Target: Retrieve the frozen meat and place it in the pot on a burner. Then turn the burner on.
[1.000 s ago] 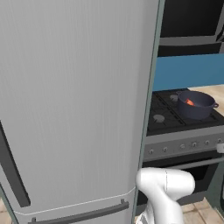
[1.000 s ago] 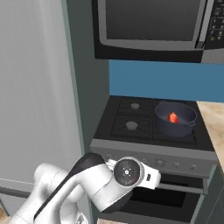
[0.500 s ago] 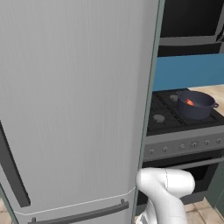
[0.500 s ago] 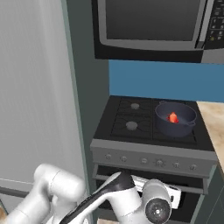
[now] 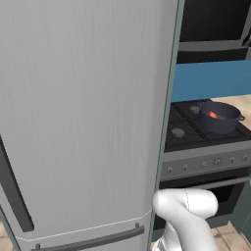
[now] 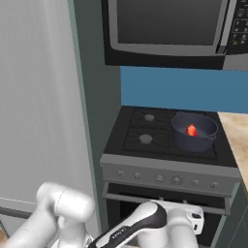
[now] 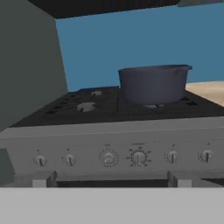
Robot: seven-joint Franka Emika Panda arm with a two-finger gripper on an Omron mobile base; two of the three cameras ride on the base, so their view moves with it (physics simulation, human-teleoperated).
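Hand: low in front of the oven, facing the knob row (image 7: 122,157); fully open, holding nothing.
Pot (image 6: 193,131): on the near right burner of the stove (image 6: 145,160), right of the fridge (image 5: 83,117).
Frozen meat (image 6: 192,130): inside the pot, also seen from the left (image 5: 212,115).
Done: meat delivered, judging by where it lies.
Left: turn on the burner under the pot; no flame visible.

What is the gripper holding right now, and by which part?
Nothing is held. The frozen meat already lies in the pot on the stove, and the gripper is open, facing the knobs.
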